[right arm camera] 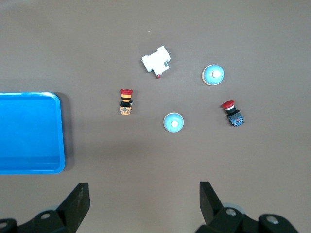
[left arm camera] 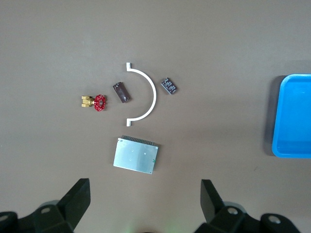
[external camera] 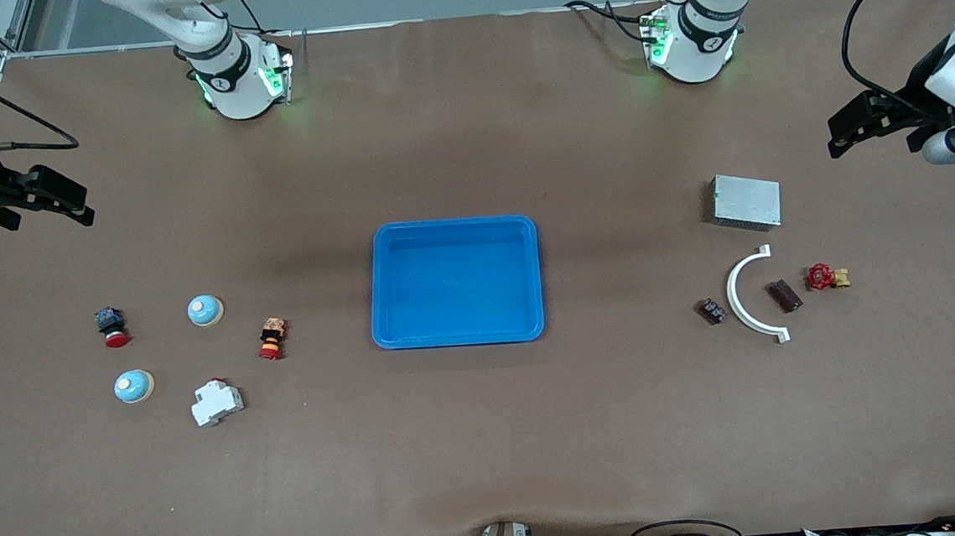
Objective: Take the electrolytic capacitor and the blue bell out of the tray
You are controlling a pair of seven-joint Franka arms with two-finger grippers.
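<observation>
Two pale blue dome bells lie toward the right arm's end of the table, one [external camera: 205,311] [right arm camera: 173,123] farther from the front camera than the other [external camera: 134,386] [right arm camera: 213,74]. A dark brown block capacitor [external camera: 785,296] [left arm camera: 122,92] lies toward the left arm's end, inside a white arc [external camera: 750,295] [left arm camera: 146,94]. A blue tray [external camera: 455,282] sits mid-table, empty. My right gripper [external camera: 78,208] [right arm camera: 144,189] is open and empty, up over bare table. My left gripper [external camera: 842,135] [left arm camera: 146,187] is open and empty, up over bare table beside a metal box [external camera: 746,201] [left arm camera: 136,155].
Near the bells lie a red push button [external camera: 112,327], an orange-and-red button [external camera: 271,339] and a white breaker [external camera: 216,402]. Near the capacitor lie a small black part [external camera: 712,311] and a red-handled brass valve [external camera: 827,277].
</observation>
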